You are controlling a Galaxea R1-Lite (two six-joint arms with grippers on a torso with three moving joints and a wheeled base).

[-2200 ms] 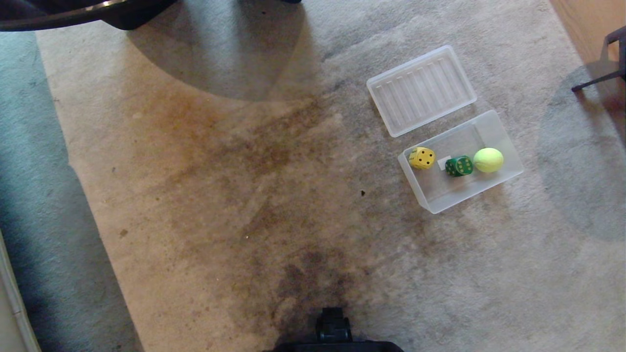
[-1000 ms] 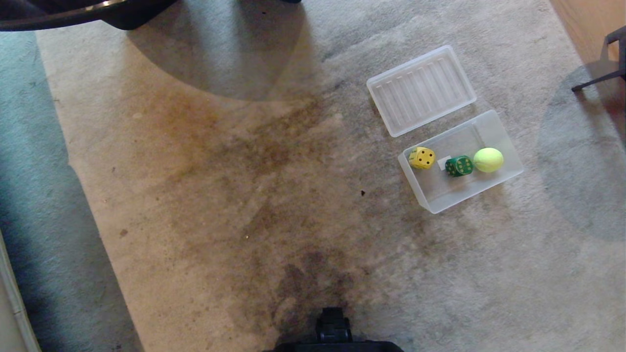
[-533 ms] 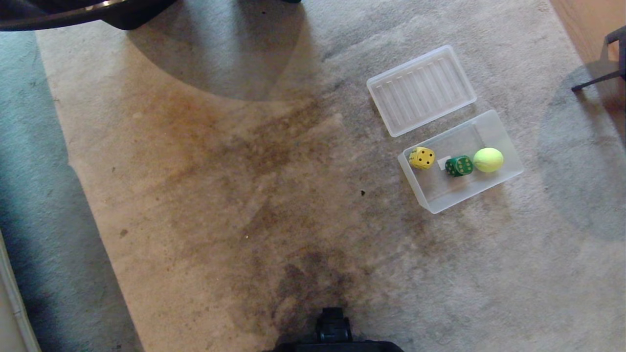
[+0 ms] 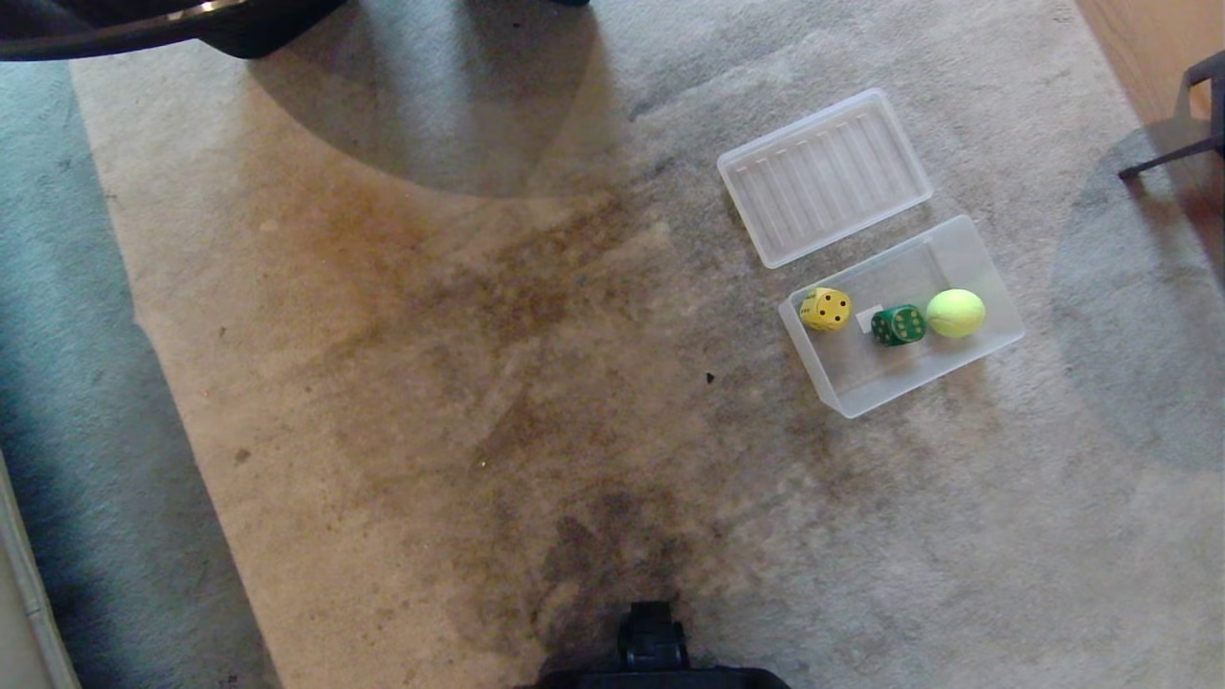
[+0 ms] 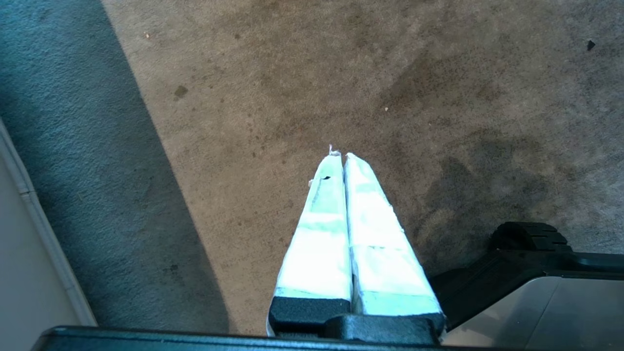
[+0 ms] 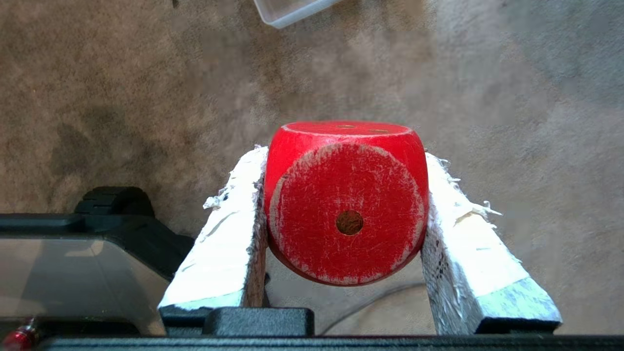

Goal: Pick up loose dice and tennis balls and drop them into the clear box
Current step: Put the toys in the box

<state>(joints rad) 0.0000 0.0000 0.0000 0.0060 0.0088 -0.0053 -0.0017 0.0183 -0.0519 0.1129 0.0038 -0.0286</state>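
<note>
The clear box (image 4: 995, 287) lies on the carpet at the right of the head view. Inside it are a yellow die (image 4: 826, 309), a green die (image 4: 899, 324) and a tennis ball (image 4: 955, 313). In the right wrist view my right gripper (image 6: 343, 153) is shut on a red die (image 6: 346, 204), held above the carpet, with a corner of the clear box (image 6: 287, 12) far ahead of it. My left gripper (image 5: 340, 155) is shut with nothing in it and hangs over bare carpet. Neither gripper shows in the head view.
A flat ribbed clear lid (image 4: 823, 175) lies just beyond the box. My black base (image 4: 656, 651) sits at the near edge. A dark round object (image 4: 144, 24) lies at the far left, and a chair leg (image 4: 1172, 153) at the far right.
</note>
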